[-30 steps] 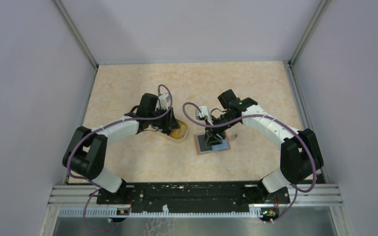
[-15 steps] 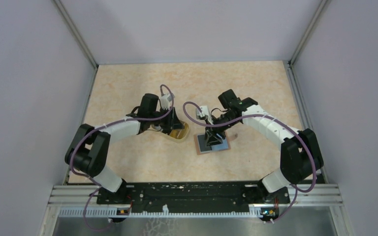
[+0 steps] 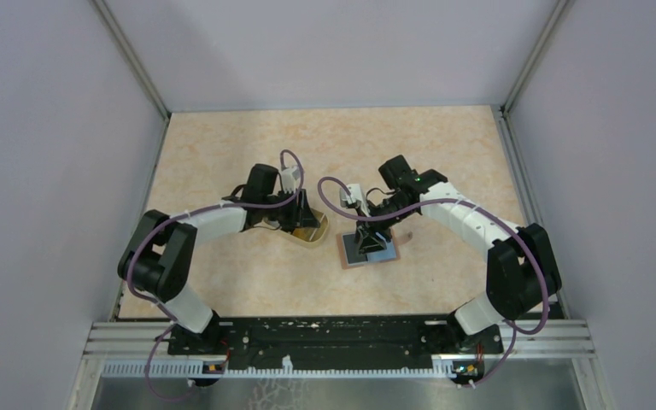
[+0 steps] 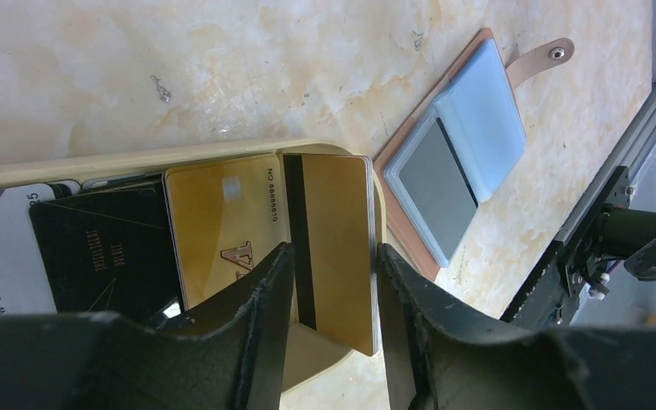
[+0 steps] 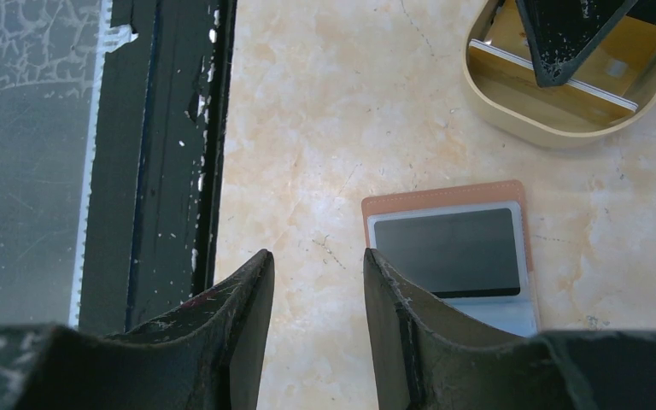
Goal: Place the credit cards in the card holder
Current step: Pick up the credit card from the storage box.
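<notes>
The card holder lies open on the table, reddish-brown rim and light blue lining, with a dark grey panel in one pocket; it also shows in the left wrist view. Several credit cards stand in a translucent yellowish cup. My left gripper is down in the cup, its fingers on either side of a gold card with a black stripe. A gold card with a logo, a black one and a white one lie beside it. My right gripper is open and empty above the holder's edge.
The cup sits just left of the card holder. The black rail runs along the table's near edge, close to my right gripper. Grey walls enclose the table on three sides.
My left arm has shifted slightly to the right over the cup. The right arm and the card holder have not moved.
</notes>
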Robot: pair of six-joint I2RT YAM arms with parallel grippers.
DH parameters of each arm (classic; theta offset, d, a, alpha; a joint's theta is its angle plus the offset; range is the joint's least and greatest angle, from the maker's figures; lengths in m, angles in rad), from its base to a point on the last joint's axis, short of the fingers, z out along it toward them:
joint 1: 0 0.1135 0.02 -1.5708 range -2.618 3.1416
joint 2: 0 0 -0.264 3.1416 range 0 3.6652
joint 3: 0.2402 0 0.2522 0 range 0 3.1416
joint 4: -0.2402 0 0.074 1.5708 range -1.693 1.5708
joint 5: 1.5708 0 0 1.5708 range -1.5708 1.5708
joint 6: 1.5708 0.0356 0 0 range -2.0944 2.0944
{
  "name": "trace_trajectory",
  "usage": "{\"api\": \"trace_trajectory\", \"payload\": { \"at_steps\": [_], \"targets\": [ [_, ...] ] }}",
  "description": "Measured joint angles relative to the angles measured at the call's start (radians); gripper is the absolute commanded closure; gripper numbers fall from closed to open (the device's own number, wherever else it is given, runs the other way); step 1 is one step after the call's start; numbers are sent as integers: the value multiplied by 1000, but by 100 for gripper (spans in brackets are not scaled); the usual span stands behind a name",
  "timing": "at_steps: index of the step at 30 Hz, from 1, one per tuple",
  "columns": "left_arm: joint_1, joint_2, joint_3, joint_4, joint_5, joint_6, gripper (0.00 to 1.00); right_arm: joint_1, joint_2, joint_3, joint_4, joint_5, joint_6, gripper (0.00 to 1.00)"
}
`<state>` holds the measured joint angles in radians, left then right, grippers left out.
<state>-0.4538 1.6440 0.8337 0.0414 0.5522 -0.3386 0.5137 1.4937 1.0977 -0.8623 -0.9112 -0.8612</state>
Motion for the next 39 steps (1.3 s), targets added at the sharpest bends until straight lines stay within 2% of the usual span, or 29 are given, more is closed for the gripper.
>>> {"api": "trace_trajectory", "payload": {
  "at_steps": [6, 11, 16, 27, 30, 39],
  "targets": [
    [0, 2, 10, -21, -7, 16, 46, 0, 0, 0, -3, -3, -2, 57],
    [-6, 2, 13, -24, 0, 20, 45, 0, 0, 0, -8, -3, -2, 57],
    [-22, 3, 23, -26, -4, 20, 53, 0, 0, 0, -18, -3, -3, 57],
    [-34, 15, 39, -53, -20, 27, 53, 0, 2, 0, -21, -4, -8, 57],
    [-35, 16, 39, -68, -30, 34, 62, 0, 2, 0, -21, -4, -10, 57],
    [-33, 15, 54, -90, -58, 47, 72, 0, 2, 0, -23, -5, -11, 57]
  ]
}}
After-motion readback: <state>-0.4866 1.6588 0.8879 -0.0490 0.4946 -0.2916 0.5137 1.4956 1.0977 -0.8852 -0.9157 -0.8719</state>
